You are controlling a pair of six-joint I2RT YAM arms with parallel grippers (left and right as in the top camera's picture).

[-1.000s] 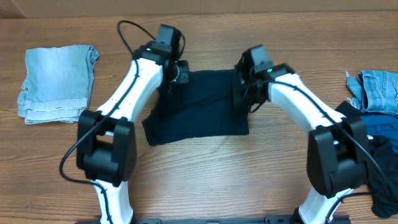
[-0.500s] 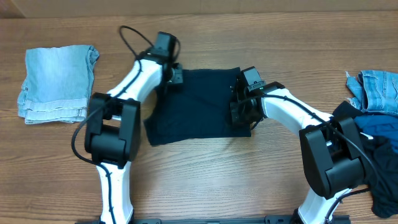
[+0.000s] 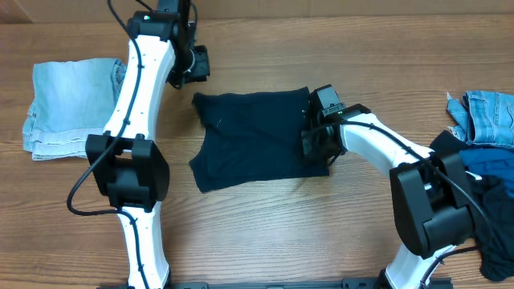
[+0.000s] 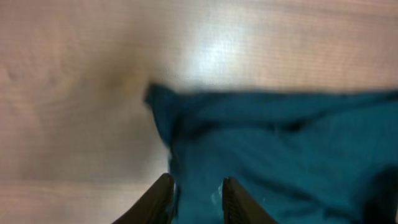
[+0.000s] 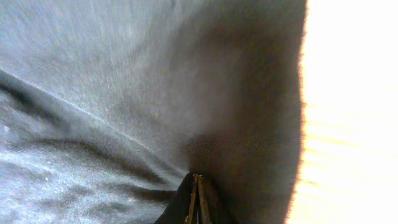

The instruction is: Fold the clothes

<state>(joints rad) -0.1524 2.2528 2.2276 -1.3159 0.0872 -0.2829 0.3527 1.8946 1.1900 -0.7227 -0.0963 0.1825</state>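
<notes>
Left hand [image 3: 193, 64] has lifted off the top-left corner of the dark garment [image 3: 253, 136] and swung up and away toward the far edge of the surface [image 3: 281, 233]; the right hand [image 3: 315, 136] has barely shifted. From overhead we note the dark garment lying mid-surface as a rough, slightly skewed rectangle, the left hand clear of it and the right hand down on its right edge, which we judge pins that side while the other arm repositions. Folded denim [image 3: 72, 108] sits well apart at the far left, likely the finished pile, and a heap of clothes [image 3: 486, 128] waits at the far right. At the left wrist the view is blurred: the fingers [image 4: 158, 200] stand a narrow gap apart with nothing between them, and the garment's corner [image 4: 161, 102] lies flat on the bare wood beyond, so we read this hand as empty and free to take a new hold. At the right wrist the fingertips are closed tight together, tips down on the dark fabric just inside its edge, with creases running toward them; whether a thin fold is caught between them we cannot tell. A next fold looks not yet begun.
</notes>
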